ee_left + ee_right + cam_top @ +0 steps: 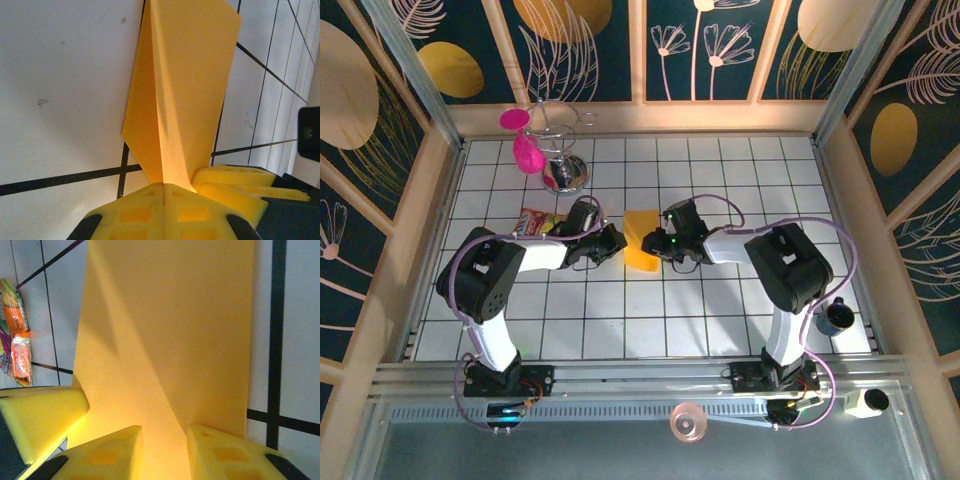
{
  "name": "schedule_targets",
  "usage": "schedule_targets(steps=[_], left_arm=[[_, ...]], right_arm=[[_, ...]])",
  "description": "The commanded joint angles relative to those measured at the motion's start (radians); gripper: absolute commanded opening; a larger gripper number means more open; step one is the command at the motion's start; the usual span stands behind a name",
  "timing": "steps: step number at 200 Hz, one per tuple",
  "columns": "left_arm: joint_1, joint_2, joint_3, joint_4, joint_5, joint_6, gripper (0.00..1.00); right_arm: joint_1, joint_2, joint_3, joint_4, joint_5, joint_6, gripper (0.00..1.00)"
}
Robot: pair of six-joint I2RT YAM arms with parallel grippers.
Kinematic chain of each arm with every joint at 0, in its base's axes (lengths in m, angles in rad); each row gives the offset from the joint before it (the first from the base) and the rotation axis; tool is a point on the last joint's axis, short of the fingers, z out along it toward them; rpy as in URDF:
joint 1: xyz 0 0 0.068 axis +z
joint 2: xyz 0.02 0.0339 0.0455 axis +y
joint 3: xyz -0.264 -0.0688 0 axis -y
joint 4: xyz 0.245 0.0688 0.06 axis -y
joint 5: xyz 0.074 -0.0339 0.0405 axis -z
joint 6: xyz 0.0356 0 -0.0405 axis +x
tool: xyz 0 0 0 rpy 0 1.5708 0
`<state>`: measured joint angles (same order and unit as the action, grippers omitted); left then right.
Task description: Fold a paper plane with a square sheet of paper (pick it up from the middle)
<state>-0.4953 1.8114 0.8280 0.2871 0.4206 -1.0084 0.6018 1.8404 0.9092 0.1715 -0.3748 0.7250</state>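
Mid-fold. Left pincer clamped the creased square sheet of paper at frame centre. Right pincer stood narrowly parted, gripping nothing. Next move probably needs the right to grip before creasing.

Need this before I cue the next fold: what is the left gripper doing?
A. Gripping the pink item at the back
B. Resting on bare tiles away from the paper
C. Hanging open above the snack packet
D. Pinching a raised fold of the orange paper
D: in the left wrist view the left gripper has its jaws closed together on a raised fold of the orange sheet of paper.
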Motion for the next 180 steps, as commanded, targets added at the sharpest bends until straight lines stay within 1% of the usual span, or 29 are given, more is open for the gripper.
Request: schedule_targets(steps=[1, 17, 42, 62, 78, 96, 118, 127, 156, 180], left_arm=[[0.011, -0.025, -0.036, 0.079, 0.042, -0.064, 0.02], [0.011, -0.052, -0.064, 0.131, 0.046, -0.115, 0.01], [0.011, -0.083, -0.092, 0.159, 0.042, -0.167, 0.0], [0.011, -0.091, -0.099, 0.157, 0.039, -0.188, 0.0], [0.011, -0.092, -0.104, 0.161, 0.033, -0.207, 0.0], [0.012, -0.092, -0.101, 0.158, 0.032, -0.216, 0.0], [0.011, -0.091, -0.088, 0.133, 0.033, -0.203, 0.0], [0.011, -0.092, -0.083, 0.122, 0.033, -0.199, 0.0], [0.011, -0.091, -0.075, 0.112, 0.033, -0.194, 0.0], [0.011, -0.092, -0.071, 0.105, 0.037, -0.189, 0.0]], right_arm=[[-0.005, -0.095, 0.029, -0.037, 0.057, -0.166, 0.32], [0.001, -0.16, -0.016, -0.022, 0.111, -0.265, 0.38], [0.014, -0.275, -0.111, 0.035, 0.176, -0.411, 0.49], [0.049, -0.344, -0.185, 0.114, 0.22, -0.504, 0.59], [0.088, -0.359, -0.216, 0.167, 0.254, -0.568, 0.66], [0.149, -0.352, -0.232, 0.206, 0.296, -0.641, 0.67], [0.272, -0.345, -0.277, 0.302, 0.457, -0.759, 0.65], [0.306, -0.333, -0.285, 0.329, 0.502, -0.794, 0.64], [0.356, -0.262, -0.282, 0.363, 0.56, -0.857, 0.63], [0.369, -0.215, -0.286, 0.395, 0.575, -0.884, 0.62]])
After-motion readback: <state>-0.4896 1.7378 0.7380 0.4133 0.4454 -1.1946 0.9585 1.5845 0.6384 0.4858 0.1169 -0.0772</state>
